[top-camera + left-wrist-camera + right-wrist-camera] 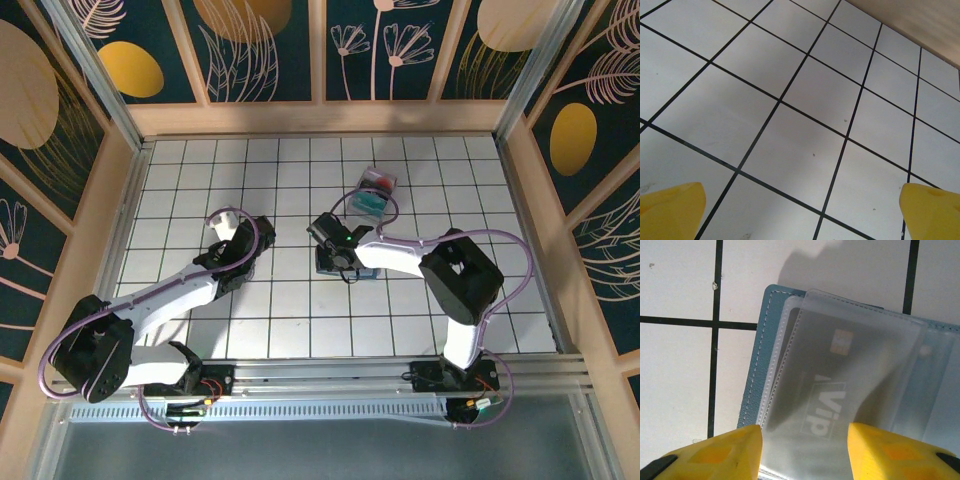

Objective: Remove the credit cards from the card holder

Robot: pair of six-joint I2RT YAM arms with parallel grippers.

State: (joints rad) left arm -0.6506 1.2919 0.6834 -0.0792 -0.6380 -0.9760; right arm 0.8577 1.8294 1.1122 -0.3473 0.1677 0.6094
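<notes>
Holder point(756, 375) laid open so card point(825, 390) is exposed | right hand point(804, 435) parted over sleeve point(870, 332), nothing gripped | left hand point(802, 207) held wide

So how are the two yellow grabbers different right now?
The left gripper has its fingers far apart; the right gripper has them closer together, but open too. The left gripper hangs over bare table tiles; the right gripper is just above the blue card holder, over a dark card in its clear sleeve. Both have yellow fingers.
</notes>
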